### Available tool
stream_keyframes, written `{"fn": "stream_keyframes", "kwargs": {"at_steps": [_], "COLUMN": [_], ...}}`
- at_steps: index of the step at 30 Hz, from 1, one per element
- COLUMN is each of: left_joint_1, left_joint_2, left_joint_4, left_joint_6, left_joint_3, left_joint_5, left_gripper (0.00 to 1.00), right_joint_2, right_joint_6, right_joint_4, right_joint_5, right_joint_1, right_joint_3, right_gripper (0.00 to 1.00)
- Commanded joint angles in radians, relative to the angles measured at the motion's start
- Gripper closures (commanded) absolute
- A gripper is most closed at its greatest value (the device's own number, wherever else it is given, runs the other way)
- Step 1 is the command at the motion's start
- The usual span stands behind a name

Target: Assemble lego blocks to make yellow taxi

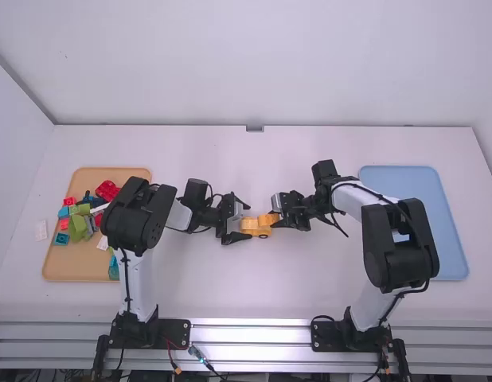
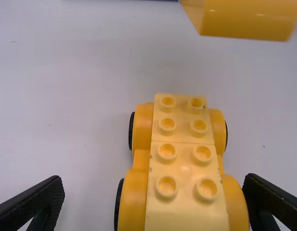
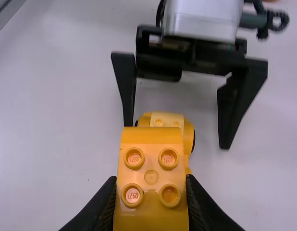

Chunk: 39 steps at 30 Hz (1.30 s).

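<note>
A: Position of the yellow wheeled base point(image 1: 256, 228)?
B: Centre of the clock, high view, twelve up the picture. It stands upright on the bench point(image 1: 190, 278), studs facing up.
A: And the studded yellow block point(image 3: 151, 168)?
B: Held clear of the bench, toward two o'clock of the base. Contact between the two cannot be determined.
A: Left gripper point(image 1: 244, 221)?
B: At nine o'clock. Fingers apart, one on each side of the base's nearer end. I cannot tell whether either touches it.
A: Right gripper point(image 1: 277, 216)?
B: Between two and three o'clock, fingers clamped on the studded yellow block.
A: Further out?
B: Well apart at nine o'clock, a tan tray point(image 1: 79, 268) bearing a pile of mixed coloured blocks point(image 1: 80, 219). A small white piece point(image 1: 41, 230) lies on the bench just beside that tray, on its nine o'clock side. At three o'clock, a blue tray point(image 1: 451, 247), partly behind the right arm point(image 1: 399, 239).
</note>
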Motion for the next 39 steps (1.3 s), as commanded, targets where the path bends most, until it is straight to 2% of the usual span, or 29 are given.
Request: {"fn": "stream_keyframes", "kwargs": {"at_steps": [1,6,8,9,12,17,20,24,30,39], "left_joint_1": [-0.039,-0.081,-0.082,-0.080,-0.075,-0.076,-0.076,-0.075,-0.076,-0.076], "left_joint_2": [0.028,0.029,0.029,0.029,0.029,0.029,0.029,0.029,0.029,0.029], "left_joint_4": [-0.009,-0.022,-0.023,-0.022,-0.022,-0.023,-0.027,-0.045,-0.046,-0.046], "left_joint_6": [0.009,0.007,0.008,0.008,0.007,0.008,0.008,0.029,0.011,0.011], "left_joint_3": [0.013,0.019,0.019,0.018,0.018,0.018,0.018,0.018,0.018,0.018], "left_joint_5": [-0.037,-0.121,-0.126,-0.124,-0.125,-0.125,-0.125,-0.125,-0.154,-0.151], "left_gripper": [0.01,0.01,0.08,0.17,0.29,0.28,0.34,0.41,0.40,0.39], "right_joint_2": [-0.013,-0.013,-0.013,-0.013,-0.013,-0.002,0.030,0.087,0.111,0.159], "right_joint_6": [0.069,0.190,0.220,0.245,0.261,0.269,0.359,0.384,0.334,0.434], "right_joint_4": [0.037,0.222,0.264,0.298,0.329,0.382,0.440,0.431,0.348,0.462], "right_joint_5": [-0.004,0.000,-0.003,-0.010,-0.011,-0.016,-0.016,-0.039,-0.026,0.009], "right_joint_1": [0.013,0.033,0.031,0.030,0.031,0.030,0.031,0.039,0.076,0.085], "right_joint_3": [-0.009,-0.090,-0.109,-0.126,-0.151,-0.180,-0.169,-0.125,-0.068,-0.068], "right_gripper": [0.78,0.78,0.78,0.78,0.78,0.79,0.78,0.79,0.80,0.82]}}
